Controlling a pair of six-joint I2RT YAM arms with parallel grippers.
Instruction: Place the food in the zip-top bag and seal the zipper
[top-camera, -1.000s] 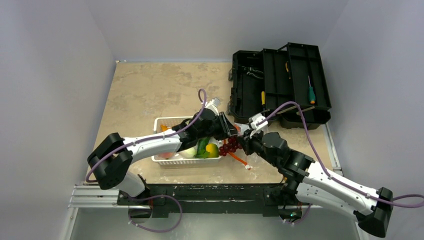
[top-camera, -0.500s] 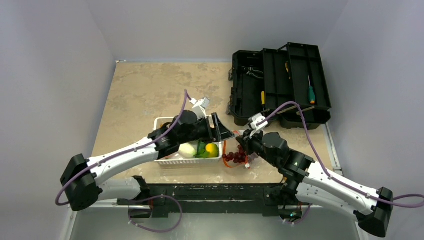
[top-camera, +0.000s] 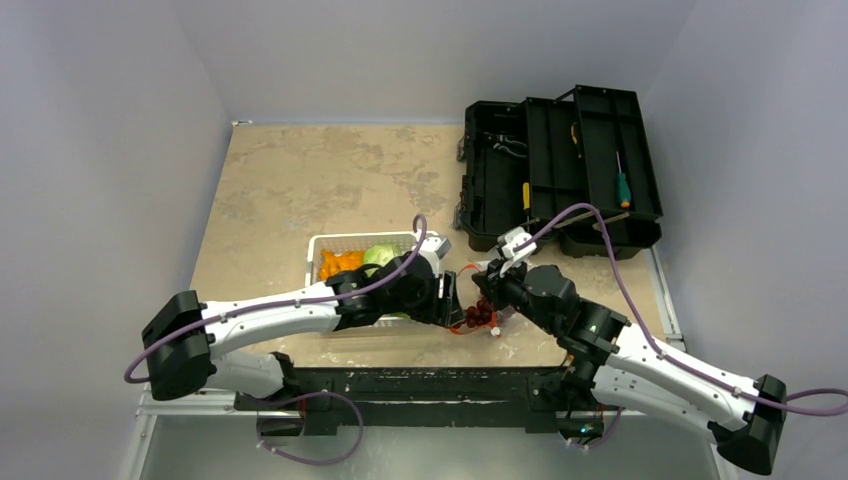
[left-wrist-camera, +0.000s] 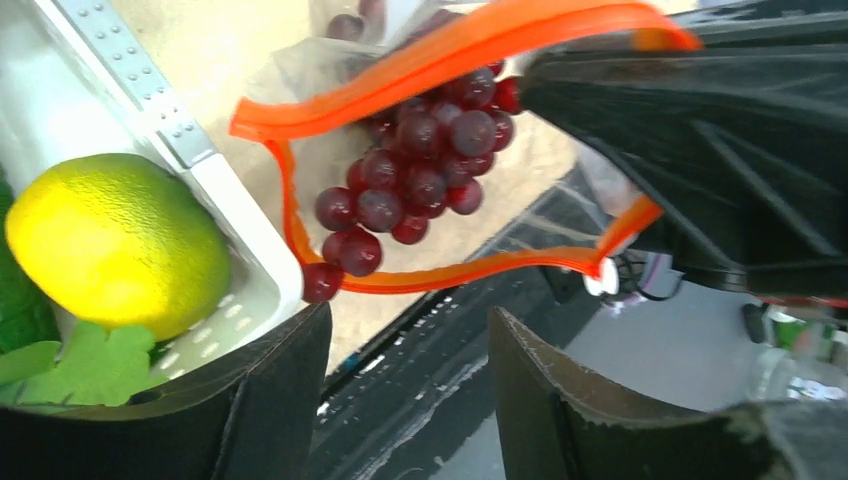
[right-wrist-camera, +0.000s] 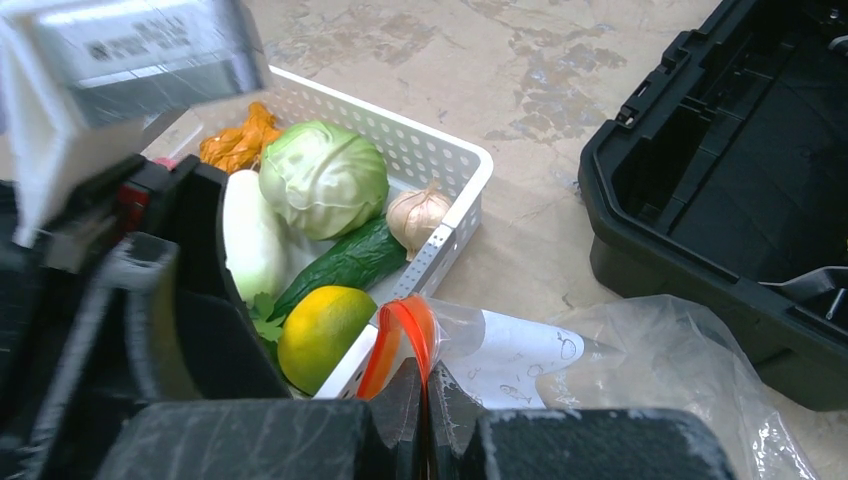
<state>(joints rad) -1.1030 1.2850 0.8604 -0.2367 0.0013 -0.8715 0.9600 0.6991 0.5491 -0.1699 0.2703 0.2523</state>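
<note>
Left end effector (left-wrist-camera: 405, 330) agape, empty — right (right-wrist-camera: 425, 382) pinches zipper (right-wrist-camera: 398, 340); grapes (left-wrist-camera: 420, 180) hidden from right wrist.

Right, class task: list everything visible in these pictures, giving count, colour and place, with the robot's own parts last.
basket: one, white, table centre
zip-top bag: one, clear, right of the basket
zipper: one, orange-red, open
grapes: one bunch, purple, inside the bag's mouth
cabbage, cucumber: one each, green, in basket
radish: one, white, in basket
citrus fruit: one, yellow-green, in basket
garlic bulb: one, pale, in basket
orange pieces: few, orange, in basket
toolbox: one, black, open, far right
left hand: open, empty, near the grapes
right hand: shut on zipper
</note>
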